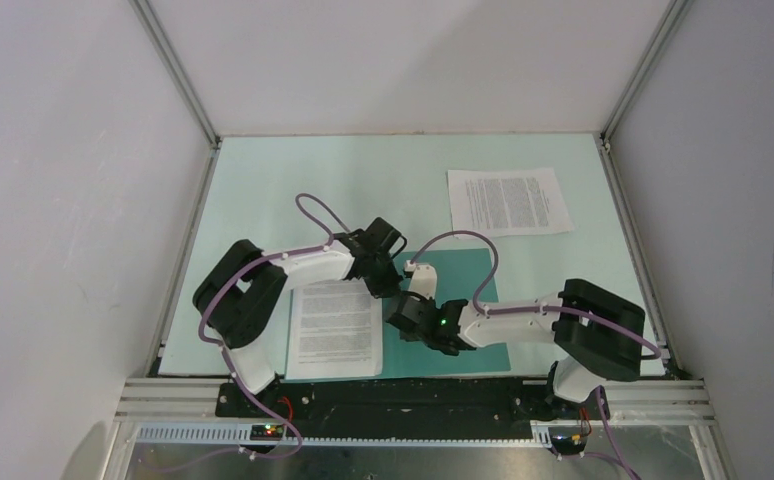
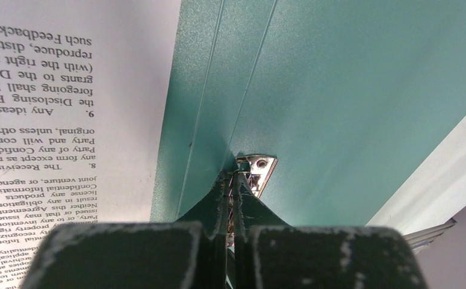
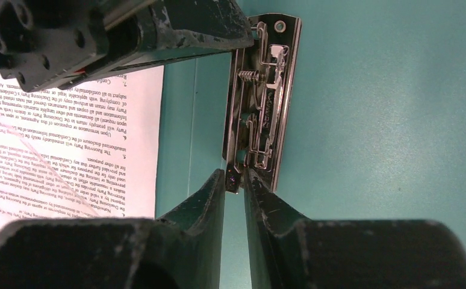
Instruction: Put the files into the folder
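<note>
The teal folder [image 1: 468,268] lies open in the middle of the table. One printed file [image 1: 335,328] rests on its left half; the other file [image 1: 508,200] lies on the table at the back right. A metal clip [image 3: 264,102] runs along the folder's spine. My left gripper [image 2: 233,177] is shut on the clip's far end [image 2: 257,168], with metal showing between its fingers. My right gripper [image 3: 235,179] comes from the near side, its jaws narrowed onto the small dark tip of the clip's lever [image 3: 233,180]. In the top view the two grippers [image 1: 388,283] [image 1: 410,318] nearly meet.
White walls enclose the pale mint table [image 1: 263,190] on three sides, with metal frame posts at the back corners. A metal rail [image 1: 413,390] runs along the near edge by the arm bases. The left arm's finger [image 3: 206,24] reaches across the top of the right wrist view.
</note>
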